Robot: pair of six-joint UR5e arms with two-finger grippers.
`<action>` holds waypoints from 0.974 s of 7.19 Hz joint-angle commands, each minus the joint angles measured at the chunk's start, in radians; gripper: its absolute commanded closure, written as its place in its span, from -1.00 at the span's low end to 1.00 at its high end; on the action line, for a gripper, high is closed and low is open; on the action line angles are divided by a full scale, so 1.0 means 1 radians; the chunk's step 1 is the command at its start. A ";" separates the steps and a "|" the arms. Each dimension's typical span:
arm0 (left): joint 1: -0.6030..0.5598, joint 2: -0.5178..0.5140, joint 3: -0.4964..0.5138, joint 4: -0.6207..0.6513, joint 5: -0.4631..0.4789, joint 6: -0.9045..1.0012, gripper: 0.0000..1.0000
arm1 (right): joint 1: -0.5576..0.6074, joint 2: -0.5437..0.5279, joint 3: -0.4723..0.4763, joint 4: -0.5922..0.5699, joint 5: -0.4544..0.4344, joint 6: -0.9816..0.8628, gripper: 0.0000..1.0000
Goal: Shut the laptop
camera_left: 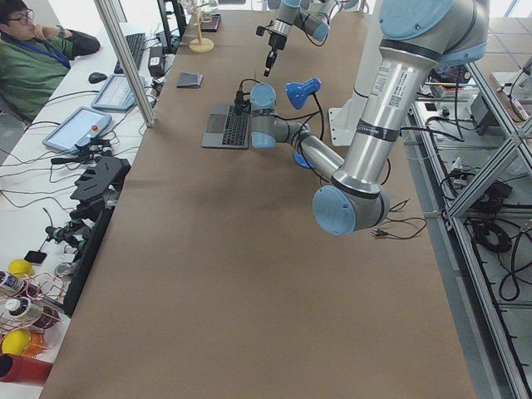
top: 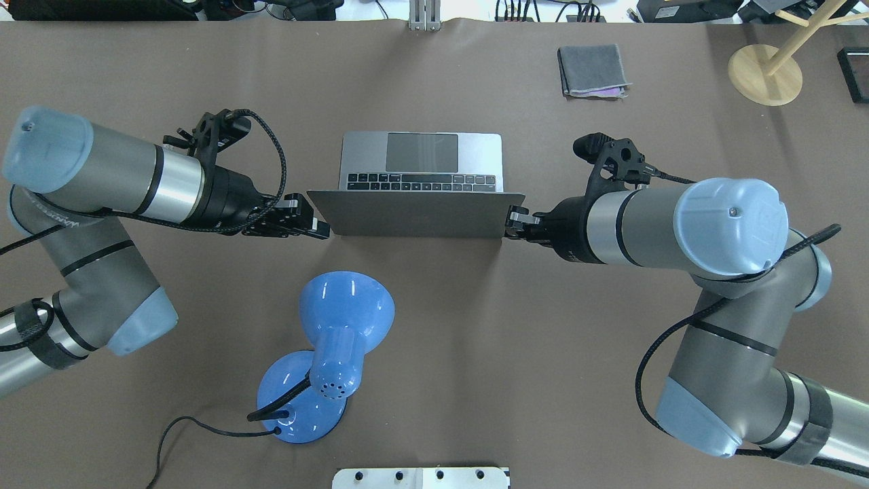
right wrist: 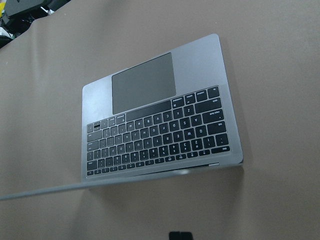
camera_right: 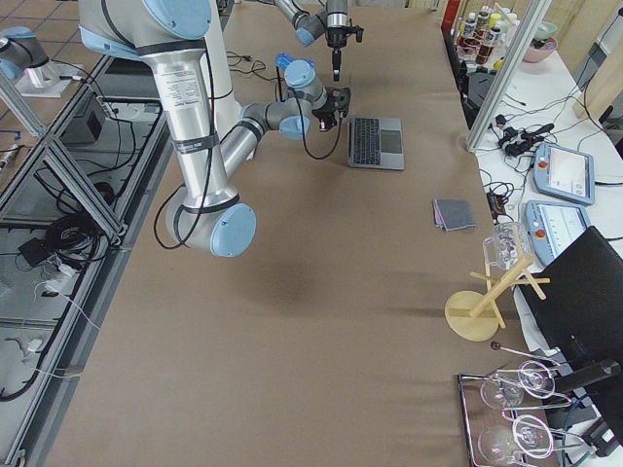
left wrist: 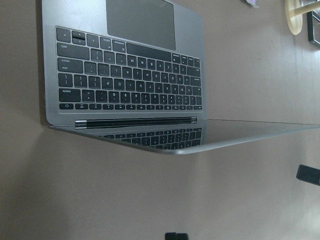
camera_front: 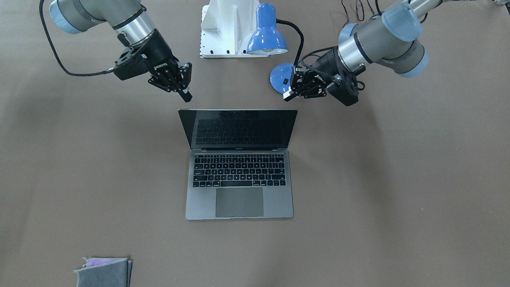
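The space-grey laptop (camera_front: 239, 207) lies open at the table's middle, screen dark and leaning back toward me. From overhead its lid (top: 414, 214) hides part of the keyboard. My left gripper (top: 322, 229) is shut and empty, hovering just beside the lid's left top corner. My right gripper (top: 512, 217) is shut and empty, just beside the lid's right top corner. I cannot tell whether either touches the lid. In the front-facing view both the left gripper (camera_front: 287, 95) and the right gripper (camera_front: 185, 95) sit behind the screen's upper edge. The keyboard shows in both wrist views (left wrist: 130, 75) (right wrist: 160, 135).
A blue desk lamp (top: 339, 319) stands behind the laptop, close to my left arm, its base (camera_front: 281, 77) by the left gripper. A folded grey cloth (top: 592, 70) and a wooden stand (top: 764, 71) are at the far right. The white robot base (camera_front: 223, 28) is behind the lamp.
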 commanded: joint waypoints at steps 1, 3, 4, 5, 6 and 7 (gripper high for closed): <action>0.000 -0.004 0.009 0.001 0.009 0.002 1.00 | 0.026 0.012 -0.007 -0.025 0.004 -0.013 1.00; 0.000 -0.007 0.009 0.003 0.011 0.002 1.00 | 0.048 0.015 -0.026 -0.022 0.005 -0.045 1.00; 0.000 -0.013 0.015 0.003 0.011 0.002 1.00 | 0.060 0.027 -0.043 -0.022 0.005 -0.052 1.00; 0.000 -0.020 0.027 0.003 0.035 0.005 1.00 | 0.067 0.029 -0.052 -0.021 0.005 -0.052 1.00; 0.000 -0.039 0.050 0.004 0.046 0.005 1.00 | 0.074 0.032 -0.060 -0.021 0.005 -0.052 1.00; -0.004 -0.043 0.058 0.004 0.047 0.005 1.00 | 0.081 0.067 -0.095 -0.021 0.005 -0.052 1.00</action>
